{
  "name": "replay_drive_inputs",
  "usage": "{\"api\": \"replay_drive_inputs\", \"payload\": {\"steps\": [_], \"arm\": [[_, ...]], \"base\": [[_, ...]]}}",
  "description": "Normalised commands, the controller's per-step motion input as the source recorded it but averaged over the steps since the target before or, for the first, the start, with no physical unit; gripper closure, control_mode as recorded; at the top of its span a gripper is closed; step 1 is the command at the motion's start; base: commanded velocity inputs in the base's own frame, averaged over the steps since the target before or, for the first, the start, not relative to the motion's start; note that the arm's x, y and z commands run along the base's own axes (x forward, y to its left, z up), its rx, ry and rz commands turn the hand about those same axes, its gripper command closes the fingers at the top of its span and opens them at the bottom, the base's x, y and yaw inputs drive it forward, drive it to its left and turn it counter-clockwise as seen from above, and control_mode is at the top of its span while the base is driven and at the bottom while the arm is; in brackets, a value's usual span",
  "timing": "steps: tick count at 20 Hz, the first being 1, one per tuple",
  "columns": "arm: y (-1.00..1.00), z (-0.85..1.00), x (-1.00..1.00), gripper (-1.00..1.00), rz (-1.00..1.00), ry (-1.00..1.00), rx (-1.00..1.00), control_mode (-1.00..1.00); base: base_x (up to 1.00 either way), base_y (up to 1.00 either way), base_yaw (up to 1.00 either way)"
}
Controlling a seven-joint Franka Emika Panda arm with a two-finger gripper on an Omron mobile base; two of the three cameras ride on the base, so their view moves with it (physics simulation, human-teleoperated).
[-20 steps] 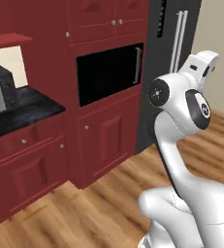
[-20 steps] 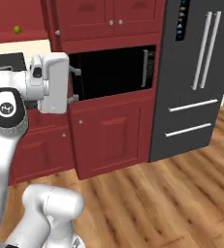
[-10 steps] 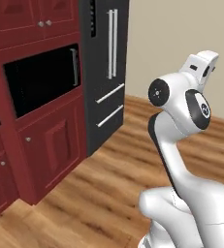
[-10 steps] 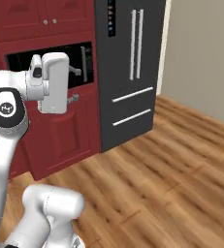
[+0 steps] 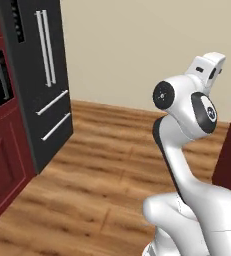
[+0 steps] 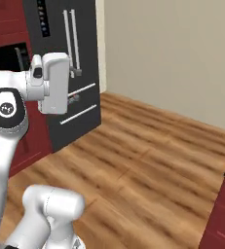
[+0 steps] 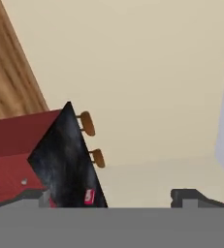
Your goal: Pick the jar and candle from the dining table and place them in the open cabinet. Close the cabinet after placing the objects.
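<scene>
At the lower left of the hand view sits the black marbled dining table (image 7: 65, 160) with red drawer fronts, a small red box (image 7: 88, 196) on its top, two tan stools (image 7: 86, 123) beyond. The two-finger gripper (image 7: 108, 196) pokes up below; clenched or released, I can't tell. Upper left of the base views: a tall black fridge (image 5: 39, 75).

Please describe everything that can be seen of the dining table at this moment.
In the hand view, which is rolled, the dining table shows as a wedge: a black marbled stone top over red fronts with a small silver knob. A small red box lies on the top near the picture's bottom edge. Two tan wooden stools stand against its far edge. A red corner shows in both base views.
</scene>
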Motion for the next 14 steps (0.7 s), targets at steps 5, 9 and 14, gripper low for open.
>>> {"api": "replay_drive_inputs", "payload": {"steps": [5, 9, 14], "arm": [[0.00, 0.00, 0.00, -1.00, 0.00, 0.00, 0.00, 1.00], [0.00, 0.00, 0.00, -1.00, 0.00, 0.00, 0.00, 1.00], [0.00, 0.00, 0.00, -1.00, 0.00, 0.00, 0.00, 1.00]], "base": [[0.02, -0.82, -0.37], [0.16, -0.83, -0.31], [0.38, -0.89, -0.22]]}}
